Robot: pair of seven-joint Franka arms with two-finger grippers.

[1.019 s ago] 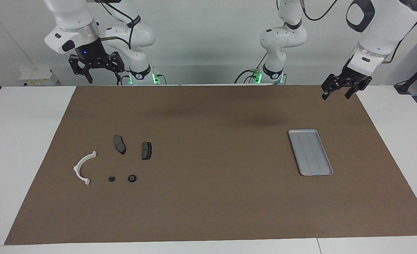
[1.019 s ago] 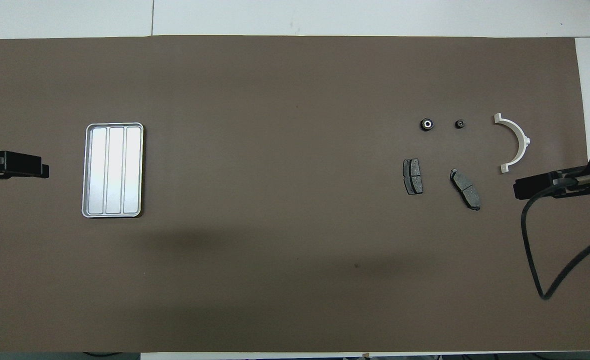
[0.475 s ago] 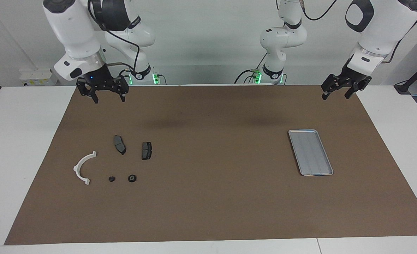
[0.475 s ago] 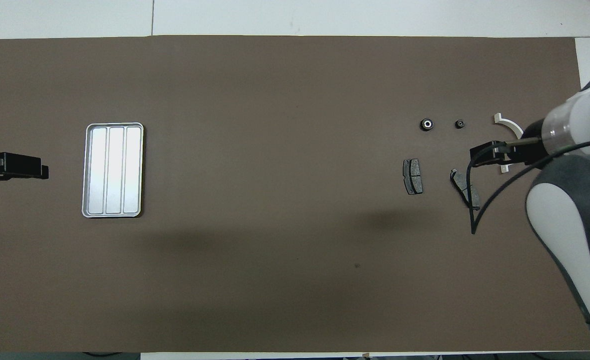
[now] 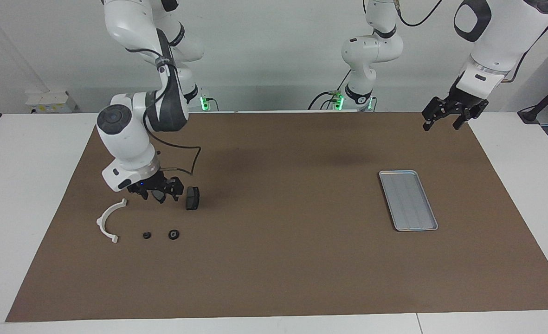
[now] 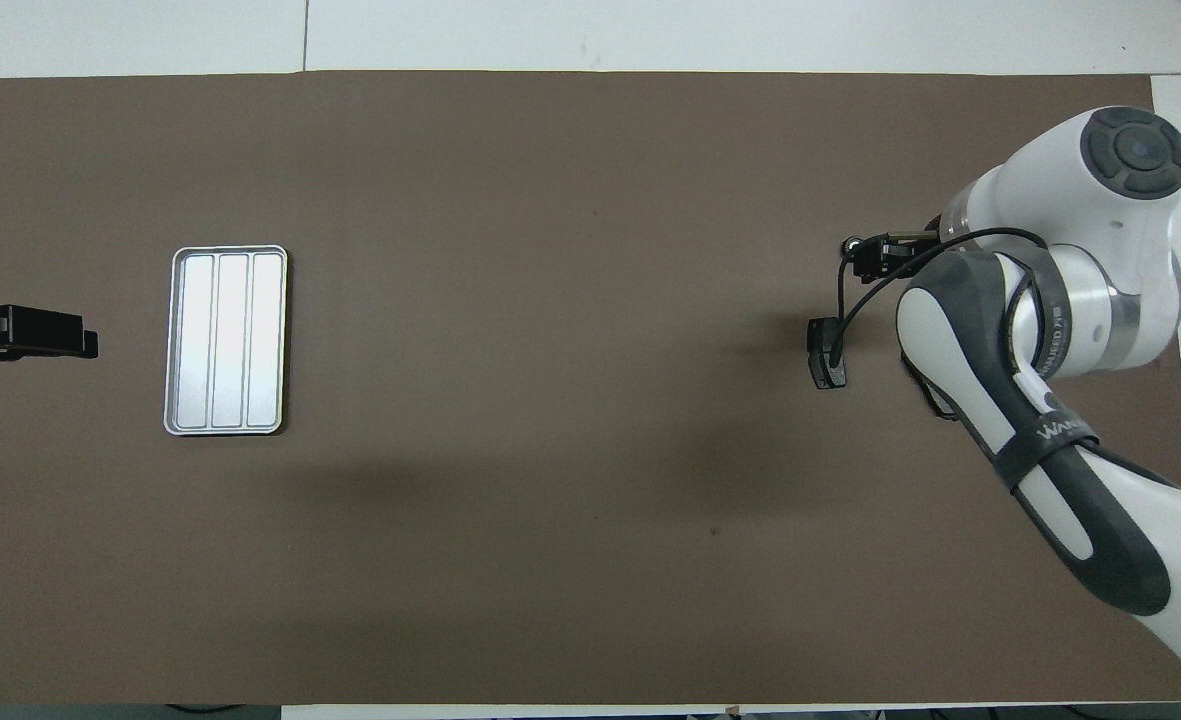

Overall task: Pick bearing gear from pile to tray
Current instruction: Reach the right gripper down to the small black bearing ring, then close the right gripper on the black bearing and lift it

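A brown mat covers the tabletop (image 5: 274, 278), where the right arm reaches down over the pile at its own end, its right gripper (image 5: 158, 189) spread open and empty, low over the small black round pieces and not yet touching anything as far as the facing view shows. The left gripper (image 5: 450, 113), also spread open and empty, waits in the air over the middle of the mat's short edge at the left arm's end. The silver tray (image 5: 408, 200) lies bare, well apart from the pile. The white plastic arc (image 5: 109, 220) sits toward the mat's edge, the two dark brake pads near the gripper. The likely bearing gear (image 5: 174, 234), a small black ring with a pale centre, rests farther from the robots than the pads, near a smaller black round piece (image 5: 147, 235). It looks rigid, light and smooth; a pinch across its outer rim seems the surest hold, though it may roll or slip.
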